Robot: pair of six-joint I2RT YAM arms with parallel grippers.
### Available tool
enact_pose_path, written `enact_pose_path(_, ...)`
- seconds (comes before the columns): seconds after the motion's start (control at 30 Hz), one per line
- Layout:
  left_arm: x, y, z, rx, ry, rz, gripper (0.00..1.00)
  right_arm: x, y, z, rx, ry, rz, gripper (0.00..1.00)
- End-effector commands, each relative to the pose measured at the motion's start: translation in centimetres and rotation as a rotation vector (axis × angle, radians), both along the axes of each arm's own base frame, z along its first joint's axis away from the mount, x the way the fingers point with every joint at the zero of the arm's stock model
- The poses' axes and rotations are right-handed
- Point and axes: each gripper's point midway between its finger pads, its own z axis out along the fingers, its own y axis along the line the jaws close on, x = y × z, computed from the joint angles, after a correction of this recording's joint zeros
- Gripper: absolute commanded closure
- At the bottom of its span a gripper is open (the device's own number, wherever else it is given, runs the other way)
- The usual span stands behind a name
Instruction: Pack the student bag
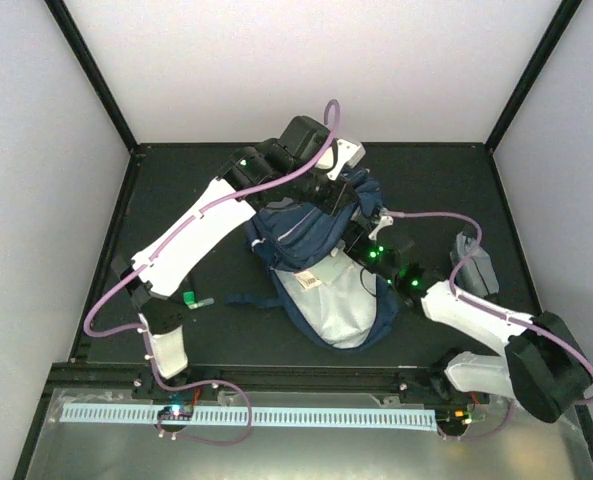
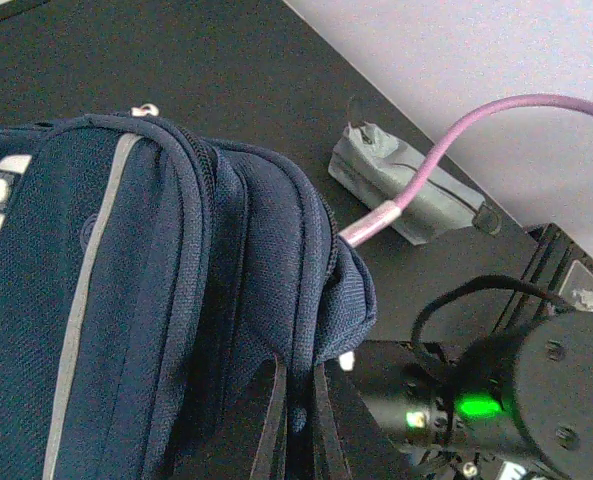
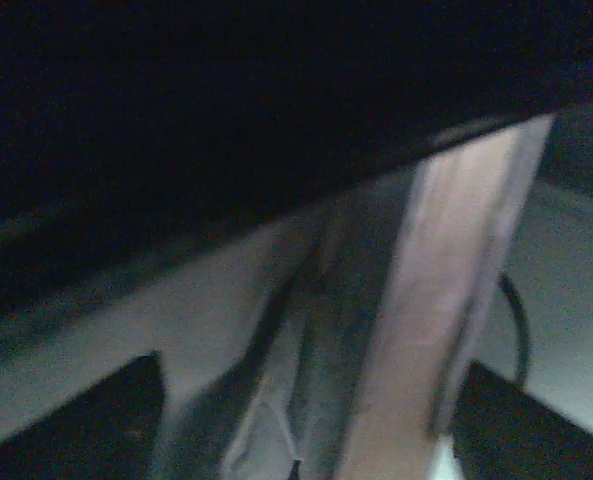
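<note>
The student bag (image 1: pixel 306 235) lies mid-table, navy with thin pale stripes, its mouth showing pale grey lining (image 1: pixel 338 305). My left gripper (image 2: pixel 296 420) is shut on a fold of the bag's navy fabric (image 2: pixel 126 300) near a zip seam, at the bag's far end (image 1: pixel 336 195). My right arm (image 1: pixel 406 272) reaches into the bag from the right, so its fingers are hidden from above. In the right wrist view the picture is dark and blurred. The right gripper (image 3: pixel 311 435) has its fingers (image 3: pixel 106 420) wide apart, with lining and a pale flat strip (image 3: pixel 456 300) ahead of them.
A small grey pouch (image 1: pixel 475 264) lies on the table right of the bag, also in the left wrist view (image 2: pixel 406 190). A small green and white object (image 1: pixel 191 298) lies by the left arm. Black frame posts and pale walls close in the table.
</note>
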Motion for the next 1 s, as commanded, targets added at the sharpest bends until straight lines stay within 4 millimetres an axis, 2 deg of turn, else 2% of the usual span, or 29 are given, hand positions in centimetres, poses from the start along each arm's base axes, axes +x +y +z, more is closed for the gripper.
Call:
enact_pose_path(0.0,-1.1,-1.0,9.5,-0.287,-0.16,-0.082,0.99,-0.3,0.8,4.2,-0.073,-0.172,0.057,0.04)
enact_pose_path(0.1,-0.5,0.0,8.5,-0.26,-0.163,-0.063,0.99,-1.9,-1.4,4.2,-0.145,-0.169,0.036,0.03)
enact_pose_path(0.23,0.4,1.6,7.4,-0.243,-0.17,-0.03,0.99,-4.1,-3.1,4.1,-0.272,-0.166,0.079,0.02)
enact_pose_path(0.33,1.0,2.7,7.0,-0.245,-0.169,-0.012,0.98,-5.5,-4.8,2.8,-0.363,-0.109,0.09,0.01)
enact_pose_path(0.5,1.1,4.1,6.6,-0.227,-0.192,-0.014,0.98,-7.0,-7.3,2.1,-0.486,-0.058,0.096,0.02)
enact_pose_path(0.7,2.0,6.4,3.6,-0.144,-0.182,0.028,0.98,-6.8,-10.9,0.1,-0.691,0.123,0.109,0.02)
enact_pose_path(0.87,2.1,7.8,0.6,-0.075,-0.198,0.014,0.98,-5.5,-15.5,-0.8,-0.819,0.242,0.012,0.02)
enact_pose_path(0.97,2.5,9.5,-0.8,-0.021,-0.197,0.062,0.98,-5.0,-19.1,-1.0,-0.833,0.318,-0.09,0.02)
